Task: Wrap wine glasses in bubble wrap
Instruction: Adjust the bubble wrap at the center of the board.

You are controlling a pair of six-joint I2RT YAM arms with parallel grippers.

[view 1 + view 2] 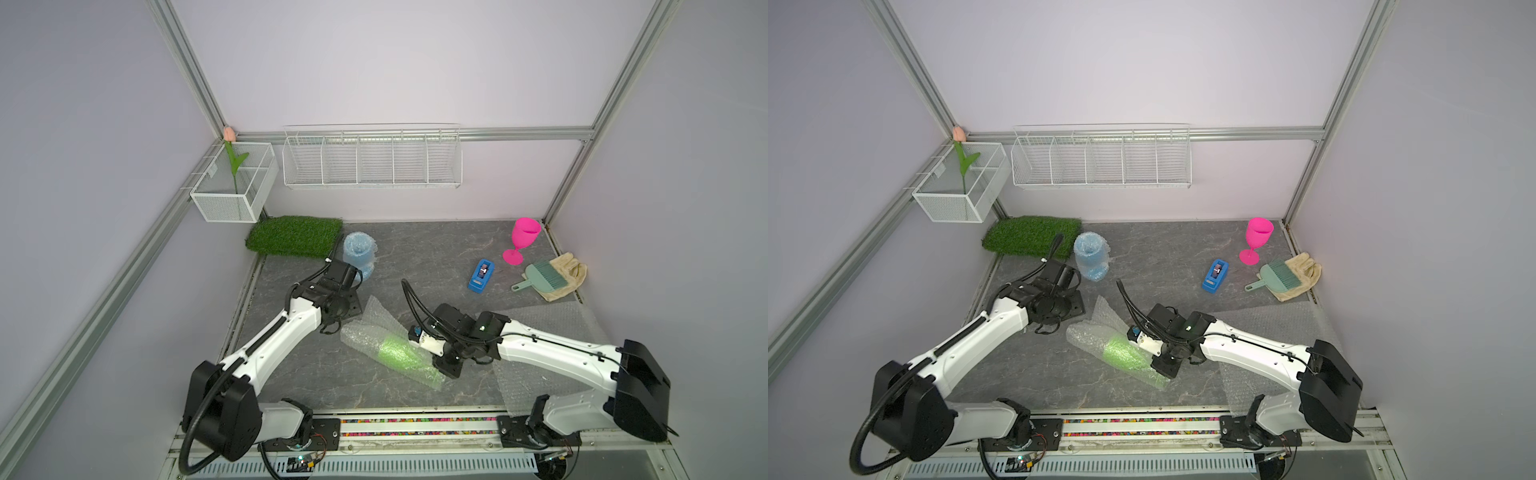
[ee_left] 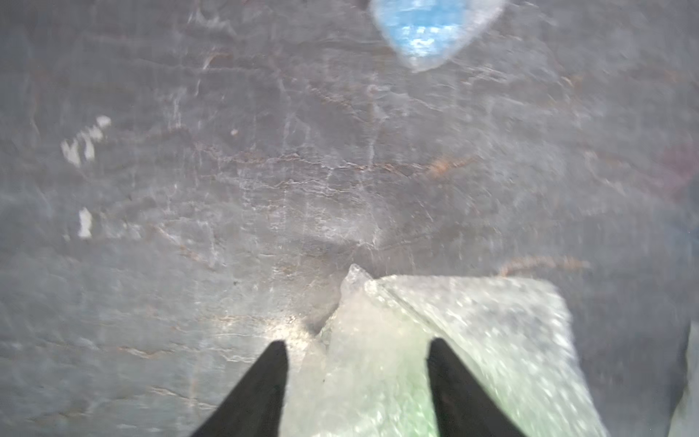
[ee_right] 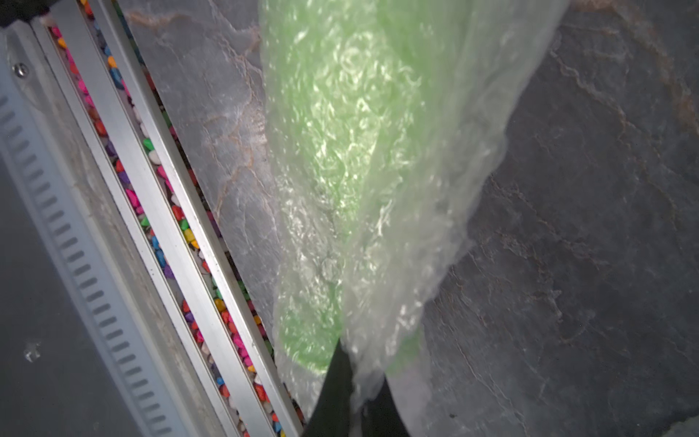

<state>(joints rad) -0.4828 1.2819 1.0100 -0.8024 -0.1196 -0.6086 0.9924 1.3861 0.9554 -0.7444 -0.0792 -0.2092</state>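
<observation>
Right gripper (image 3: 361,363), jaws pinched shut on the bubble wrap (image 1: 361,336) at lower centre of a top view, should hold it taut while the left gripper (image 2: 357,340) (jaws apart, astride the other end) snugs loose film around the lime green goblet (image 1: 399,353) lying inside.

The left arm (image 1: 270,345) reaches in from the front left corner of the counter (image 1: 432,257), with its wrist bent down. The left fingers (image 2: 261,389) stand apart. The right arm (image 1: 552,349) reaches in from the front right corner. The right fingers (image 3: 336,386) are pressed together, pinching the bubble wrap (image 3: 378,151).
</observation>
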